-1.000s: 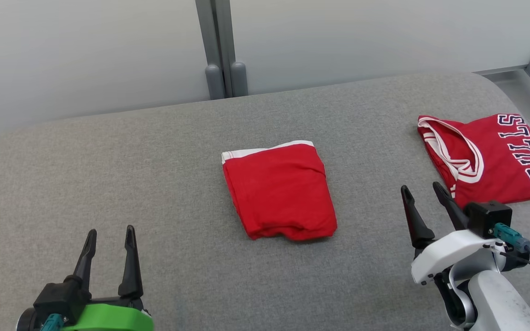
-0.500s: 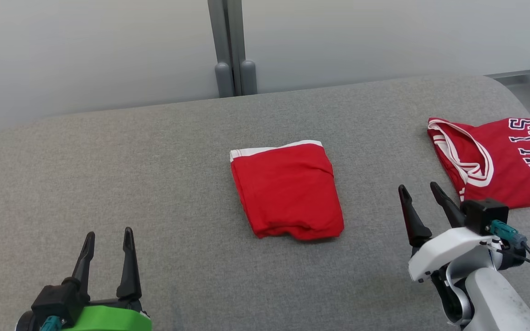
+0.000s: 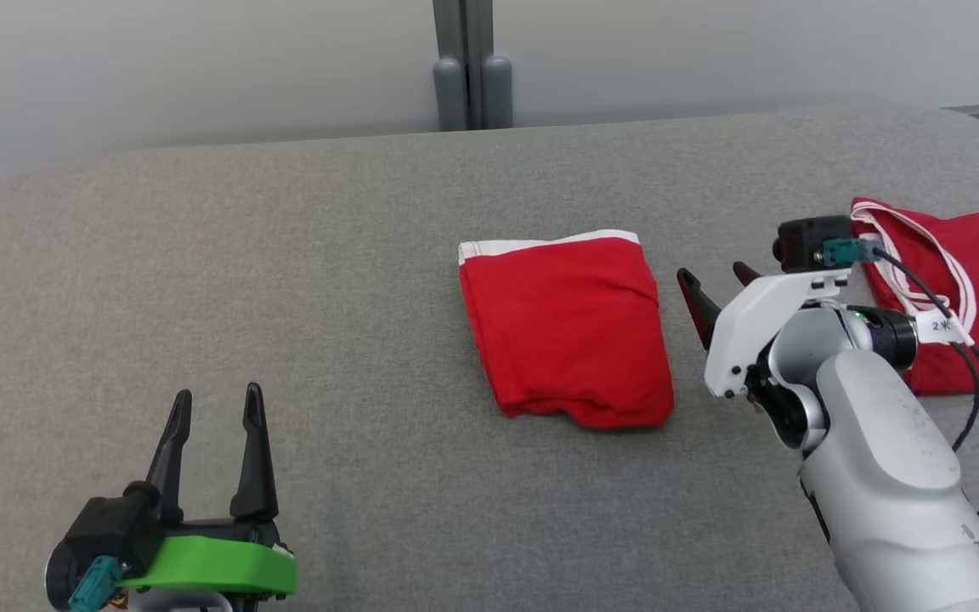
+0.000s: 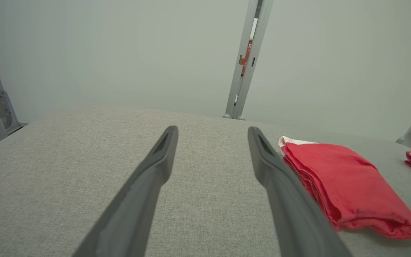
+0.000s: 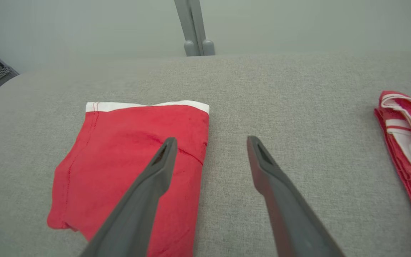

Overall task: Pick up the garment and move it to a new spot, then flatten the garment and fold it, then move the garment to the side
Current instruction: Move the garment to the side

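The garment (image 3: pixel 566 327) is a red cloth with a white band along its far edge, folded into a compact rectangle in the middle of the grey padded surface (image 3: pixel 285 255). My right gripper (image 3: pixel 715 279) is open just off the garment's right edge. In the right wrist view the right gripper (image 5: pixel 211 141) straddles that edge, its left finger over the garment (image 5: pixel 127 167) and its right finger over bare fabric. My left gripper (image 3: pixel 217 395) is open at the lower left, well clear of the cloth. In the left wrist view the left gripper (image 4: pixel 212 130) has the garment (image 4: pixel 348 185) off to its right.
A second red jersey (image 3: pixel 965 280) with white trim and dark lettering lies at the right end of the surface, behind my right wrist. A grey post (image 3: pixel 472 68) stands against the pale wall at the back. The surface's rounded corners fall away at far left and far right.
My right gripper has reached forward and left, up to the garment's right edge, still open. The head camera has shifted, sliding the scene rightward. The left gripper has hardly moved.
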You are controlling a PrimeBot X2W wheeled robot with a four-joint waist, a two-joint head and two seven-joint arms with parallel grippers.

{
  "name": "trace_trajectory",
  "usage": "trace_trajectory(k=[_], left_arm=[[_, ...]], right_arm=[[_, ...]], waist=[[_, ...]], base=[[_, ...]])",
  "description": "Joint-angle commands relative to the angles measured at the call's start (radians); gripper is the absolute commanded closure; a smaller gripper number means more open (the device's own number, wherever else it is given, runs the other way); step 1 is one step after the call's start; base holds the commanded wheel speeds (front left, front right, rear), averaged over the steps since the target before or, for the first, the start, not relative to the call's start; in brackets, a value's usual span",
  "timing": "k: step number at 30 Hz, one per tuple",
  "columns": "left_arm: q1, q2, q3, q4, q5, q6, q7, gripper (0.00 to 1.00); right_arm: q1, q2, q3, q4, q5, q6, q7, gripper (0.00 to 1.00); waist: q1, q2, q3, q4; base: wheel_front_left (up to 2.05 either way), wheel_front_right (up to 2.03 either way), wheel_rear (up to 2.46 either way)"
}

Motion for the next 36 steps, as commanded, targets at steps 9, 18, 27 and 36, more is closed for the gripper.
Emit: trace_trajectory(k=[9, 18, 27, 36], left_arm=[[-0.047, 0.002, -0.017, -0.003, -0.017, -0.002, 0.0, 0.0], [-0.075, 0.002, -0.035, 0.0, -0.009, -0.005, 0.0, 0.0], [-0.065, 0.002, -0.039, 0.005, -0.023, -0.002, 0.0, 0.0], [-0.045, 0.002, -0.028, -0.012, -0.043, 0.007, 0.0, 0.0]], right_arm=[[-0.103, 0.031, -0.078, 0.205, -0.05, 0.0, 0.12, 0.0], [-0.114, 0.037, -0.103, 0.324, -0.045, -0.001, 0.084, 0.0], [-0.14, 0.029, 0.054, 0.353, -0.045, 0.0, 0.144, 1.0], [-0.264, -0.114, 0.376, 0.177, -0.031, -0.001, 0.254, 1.0]], waist=[[0.0, 0.0, 0.118, 0.104], [0.0, 0.0, 0.142, 0.111], [0.0, 0.0, 0.129, 0.072], [0.0, 0.0, 0.109, -0.008]], base=[[0.0, 0.0, 0.0], [0.0, 0.0, 0.0], [0.0, 0.0, 0.0], [0.0, 0.0, 0.0]])
